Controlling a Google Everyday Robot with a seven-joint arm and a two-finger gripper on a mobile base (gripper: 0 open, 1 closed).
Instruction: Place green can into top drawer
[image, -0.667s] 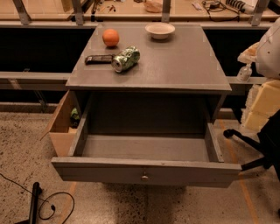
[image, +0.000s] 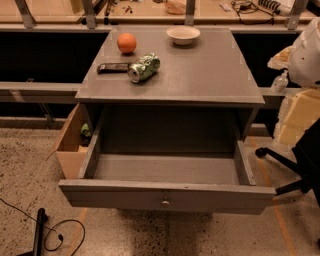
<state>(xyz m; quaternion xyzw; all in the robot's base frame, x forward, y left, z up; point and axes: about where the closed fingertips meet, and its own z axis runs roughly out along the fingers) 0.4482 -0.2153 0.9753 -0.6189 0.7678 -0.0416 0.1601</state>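
Note:
The green can (image: 144, 67) lies on its side on the grey cabinet's top (image: 200, 70), at the left, its silver end facing front-left. The top drawer (image: 165, 195) is pulled fully open below, its inside bare, with a small round knob (image: 165, 202) on the front panel. My arm's white shell and pale yellow gripper (image: 299, 117) are at the right edge of the view, level with the cabinet's right side, far from the can and holding nothing that I can see.
On the cabinet top there are an orange (image: 127, 43), a flat black bar (image: 114, 67) touching the can's left side, and a white bowl (image: 183, 34). A tan wooden box (image: 70, 145) stands left of the cabinet. A black chair base (image: 285, 165) is at the right, and a cable (image: 55, 235) lies on the floor.

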